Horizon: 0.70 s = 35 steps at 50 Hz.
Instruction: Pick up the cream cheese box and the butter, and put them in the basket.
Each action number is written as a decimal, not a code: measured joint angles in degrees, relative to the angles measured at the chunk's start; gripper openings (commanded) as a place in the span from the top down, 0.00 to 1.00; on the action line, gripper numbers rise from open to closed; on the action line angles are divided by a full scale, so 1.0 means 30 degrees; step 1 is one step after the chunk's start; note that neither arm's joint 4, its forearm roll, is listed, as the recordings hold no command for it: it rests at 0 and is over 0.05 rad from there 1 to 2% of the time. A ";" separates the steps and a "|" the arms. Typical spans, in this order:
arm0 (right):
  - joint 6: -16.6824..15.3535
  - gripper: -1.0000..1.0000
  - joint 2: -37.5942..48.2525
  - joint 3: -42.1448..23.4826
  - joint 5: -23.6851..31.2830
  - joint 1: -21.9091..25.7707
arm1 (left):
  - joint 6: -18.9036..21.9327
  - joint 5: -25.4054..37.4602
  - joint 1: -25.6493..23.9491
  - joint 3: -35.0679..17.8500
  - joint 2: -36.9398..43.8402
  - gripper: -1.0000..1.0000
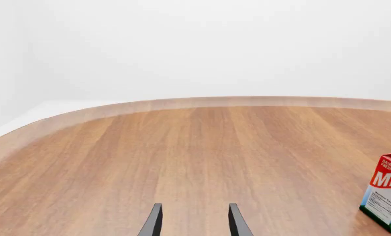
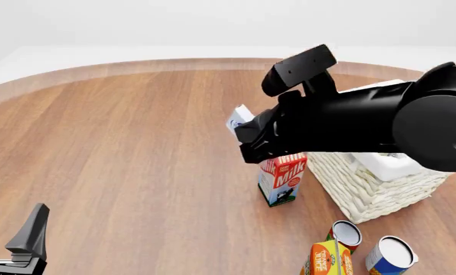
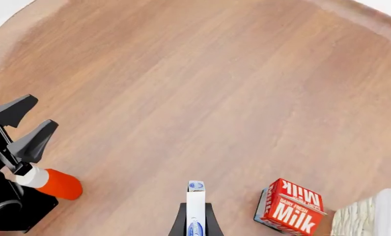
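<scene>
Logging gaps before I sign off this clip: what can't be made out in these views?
- Butter: in no view; possibly behind the right arm in the front view.
- Basket: interior mostly covered by that arm; cut by the edge in the right wrist view.
- Cream cheese box: seen edge-on between the right pincer fingers; face unreadable.
- Left pincer: cut by the front view's edge; only tips in its wrist view.
- Cans: cropped, labels unreadable.

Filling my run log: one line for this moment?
right jaws: shut on small whitish cream cheese box, airborne | left jaws: open, empty | cream wicker basket: awaiting box
</scene>
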 measured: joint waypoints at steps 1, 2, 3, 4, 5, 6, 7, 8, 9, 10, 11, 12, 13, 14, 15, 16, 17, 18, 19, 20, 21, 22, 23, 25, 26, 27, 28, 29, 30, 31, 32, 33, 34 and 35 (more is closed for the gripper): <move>-0.0077 1.00 -0.0091 -0.0079 0.0058 -0.0136 | 0.0000 0.0000 0.0000 0.0000 0.0000 0.00; -0.0150 1.00 -0.0181 -0.0155 0.0114 -0.0273 | 0.0000 0.0000 0.0000 0.0000 0.0000 0.00; -0.0220 1.00 -0.0270 -0.0227 0.0166 -0.0408 | 0.0000 0.0000 0.0000 0.0000 0.0000 0.00; -0.0285 1.00 -0.0355 -0.0294 0.0215 -0.0540 | 0.0000 0.0000 0.0000 0.0000 0.0000 0.00; -0.0344 1.00 -0.0439 -0.0359 0.0263 -0.0671 | 0.0000 0.0000 0.0000 0.0000 0.0000 0.00; -0.0405 1.00 -0.0523 -0.0420 0.0309 -0.0803 | 0.0000 0.0000 0.0000 0.0000 0.0000 0.00; -0.0467 1.00 -0.0611 -0.0475 0.0353 -0.0946 | 0.0000 0.0000 0.0000 0.0000 0.0000 0.00; -0.0523 1.00 -0.0698 -0.0526 0.0394 -0.1086 | 0.0000 0.0000 0.0000 0.0000 0.0000 0.00; -0.0581 1.00 -0.0782 -0.0573 0.0433 -0.1226 | 0.0000 0.0000 0.0000 0.0000 0.0000 0.00; -0.0632 1.00 -0.0867 -0.0618 0.0472 -0.1369 | 0.0000 0.0000 0.0000 0.0000 0.0000 0.00; -0.0683 1.00 -0.0953 -0.0662 0.0507 -0.1514 | 0.0000 0.0000 0.0000 0.0000 0.0000 0.00; -0.0735 1.00 -0.1039 -0.0707 0.0544 -0.1668 | 0.0000 0.0000 0.0000 0.0000 0.0000 0.00; -0.0771 1.00 -0.1128 -0.0750 0.0577 -0.1823 | 0.0000 0.0000 0.0000 0.0000 0.0000 0.00; -0.0816 1.00 -0.1214 -0.0793 0.0612 -0.1983 | 0.0000 0.0000 0.0000 0.0000 0.0000 0.00; -0.0857 1.00 -0.1298 -0.0832 0.0646 -0.2138 | 0.0000 0.0000 0.0000 0.0000 0.0000 0.00; -0.0893 1.00 -0.1381 -0.0868 0.0679 -0.2291 | 0.0000 0.0000 0.0000 0.0000 0.0000 0.00; -0.0926 1.00 -0.1463 -0.0900 0.0709 -0.2442 | 0.0000 0.0000 0.0000 0.0000 0.0000 0.00; -0.0963 1.00 -0.1544 -0.0926 0.0734 -0.2591 | 0.0000 0.0000 0.0000 0.0000 0.0000 0.00; -0.1000 1.00 -0.1627 -0.0944 0.0754 -0.2741 | 0.0000 0.0000 0.0000 0.0000 0.0000 0.00; -0.1022 1.00 -0.1704 -0.0995 0.0804 -0.2897 | 0.0000 0.0000 0.0000 0.0000 0.0000 0.00; -0.1040 1.00 -0.1789 -0.1033 0.0838 -0.3050 | 0.0000 0.0000 0.0000 0.0000 0.0000 0.00; -0.1057 1.00 -0.1874 -0.1055 0.0860 -0.3197 | 0.0000 0.0000 0.0000 0.0000 0.0000 0.00; -0.1073 1.00 -0.1952 -0.1074 0.0880 -0.3331 | 0.0000 0.0000 0.0000 0.0000 0.0000 0.00; -0.1085 1.00 -0.2091 -0.1177 0.0967 -0.3628 | 0.0000 0.0000 0.0000 0.0000 0.0000 0.00; -0.1086 1.00 -0.2159 -0.1237 0.1021 -0.3776 | 0.0000 0.0000 0.0000 0.0000 0.0000 0.00; -0.1087 1.00 -0.2227 -0.1293 0.1070 -0.3923 | 0.0000 0.0000 0.0000 0.0000 0.0000 0.00; -0.1085 1.00 -0.2296 -0.1342 0.1115 -0.4071 | 0.0000 0.0000 0.0000 0.0000 0.0000 0.00; -0.1082 1.00 -0.2361 -0.1386 0.1156 -0.4206 | 0.0000 0.0000 0.0000 0.0000 0.0000 0.00; -0.1079 1.00 -0.2427 -0.1426 0.1196 -0.4346 | 0.0000 0.0000 0.0000 0.0000 0.0000 0.00; -0.1076 1.00 -0.2488 -0.1462 0.1233 -0.4476 | 0.0000 0.0000 0.0000 0.0000 0.0000 0.00; -0.1080 1.00 -0.2549 -0.1496 0.1268 -0.4611 | 0.0000 0.0000 0.0000 0.0000 0.0000 0.00; -0.1084 1.00 -0.2612 -0.1532 0.1299 -0.4775 | 0.0000 0.0000 0.0000 0.0000 0.0000 0.00; -0.1071 1.00 -0.2676 -0.1569 0.1328 -0.4938 | 0.0000 0.0000 0.0000 0.0000 0.0000 0.00; -0.1064 1.00 -0.2739 -0.1607 0.1358 -0.5104 | 0.0000 0.0000 0.0000 0.0000 0.0000 0.00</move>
